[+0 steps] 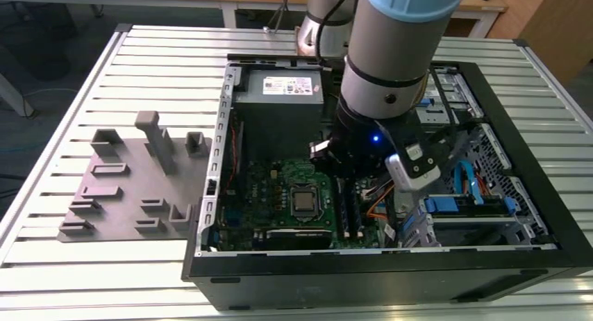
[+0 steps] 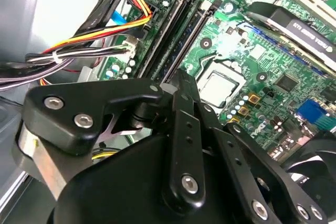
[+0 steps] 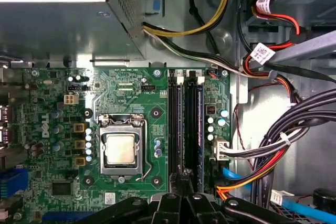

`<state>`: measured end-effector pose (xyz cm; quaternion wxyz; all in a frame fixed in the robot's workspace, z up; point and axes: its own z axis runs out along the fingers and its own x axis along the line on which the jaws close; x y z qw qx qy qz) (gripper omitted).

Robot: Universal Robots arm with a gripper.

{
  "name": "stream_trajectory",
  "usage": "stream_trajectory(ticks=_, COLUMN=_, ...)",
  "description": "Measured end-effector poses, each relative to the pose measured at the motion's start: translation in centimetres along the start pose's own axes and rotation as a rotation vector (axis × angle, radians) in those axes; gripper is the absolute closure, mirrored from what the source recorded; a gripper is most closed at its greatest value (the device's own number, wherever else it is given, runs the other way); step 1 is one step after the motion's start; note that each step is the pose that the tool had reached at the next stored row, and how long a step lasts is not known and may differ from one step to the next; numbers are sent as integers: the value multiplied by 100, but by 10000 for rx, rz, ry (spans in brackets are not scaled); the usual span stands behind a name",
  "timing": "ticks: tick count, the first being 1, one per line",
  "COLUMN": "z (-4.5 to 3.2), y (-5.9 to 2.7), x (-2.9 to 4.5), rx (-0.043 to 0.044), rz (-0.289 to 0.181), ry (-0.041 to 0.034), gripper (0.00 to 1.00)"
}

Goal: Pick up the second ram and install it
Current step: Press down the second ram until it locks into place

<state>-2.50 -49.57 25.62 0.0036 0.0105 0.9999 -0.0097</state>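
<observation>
Black pincer (image 3: 185,182) above RAM slots (image 3: 186,124)

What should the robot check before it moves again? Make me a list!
1. Gripper lined up over the slots: ok, it sits right above them in the first wrist view.
2. Case open: ok, its side is off and the board is exposed.
3. Cables away from the slots: ok, they lie beside them, not across.
4. Slots filled: cannot tell, they look dark.
</observation>
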Motion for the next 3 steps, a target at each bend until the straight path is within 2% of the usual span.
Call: stream_trajectory(ticks=3, z=0, y=0, x=0, rx=0, rz=0, ry=0, gripper=93)
